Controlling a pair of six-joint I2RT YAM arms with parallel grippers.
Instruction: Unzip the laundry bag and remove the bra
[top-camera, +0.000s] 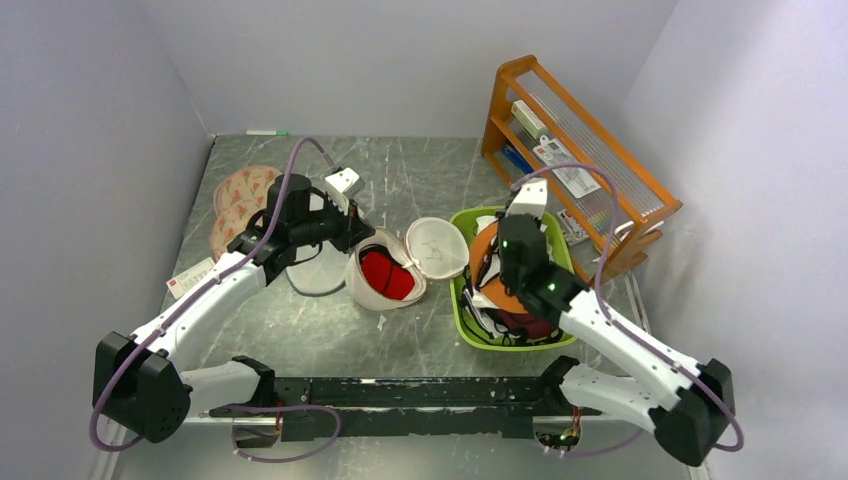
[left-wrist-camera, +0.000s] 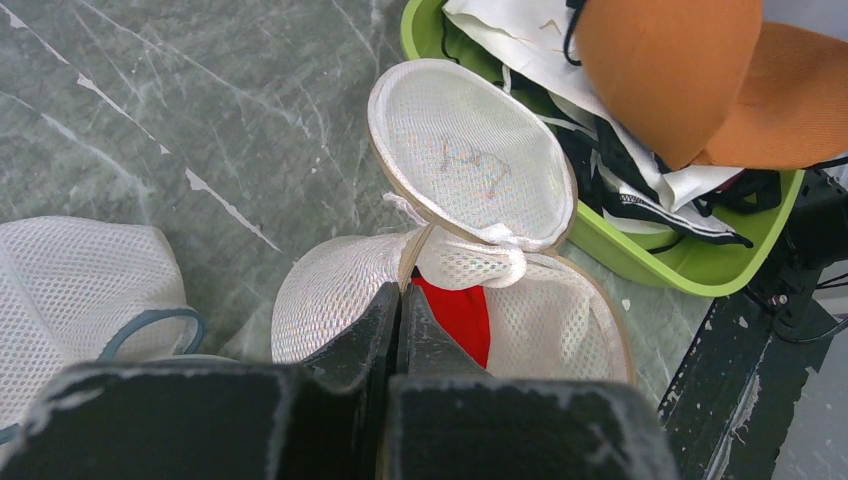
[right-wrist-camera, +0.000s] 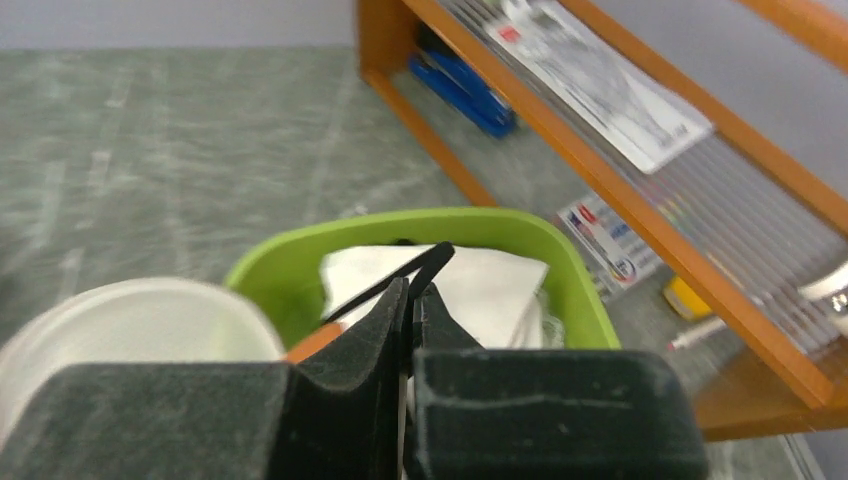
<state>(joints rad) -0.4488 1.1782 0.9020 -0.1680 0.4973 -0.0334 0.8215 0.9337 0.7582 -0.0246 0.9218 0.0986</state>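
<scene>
— Where does the job stand?

— The unzipping looks done, and the pull-out is what remains. The left gripper (left-wrist-camera: 397, 305) has its jaws pressed together on the mesh rim of the laundry bag (left-wrist-camera: 325, 300). It appears to pinch the rim and prop that half up.

— And the bra?

— The bra (left-wrist-camera: 462, 318) lies inside the open shell at about 5 o'clock from the jaws, red and uncovered. The bag's other half is folded away at 1 o'clock.

— The right gripper?

— The right gripper (right-wrist-camera: 412, 290) is clenched too, over the green bin (right-wrist-camera: 570, 270) at the bag's 3 o'clock. A thin black strap (right-wrist-camera: 428, 262) shows at its tips, and I cannot tell whether it is pinched.

— Next?

— I'd judge that hand must open, cross toward 9 o'clock and nip the red cloth while the left steadies the rim.
</scene>
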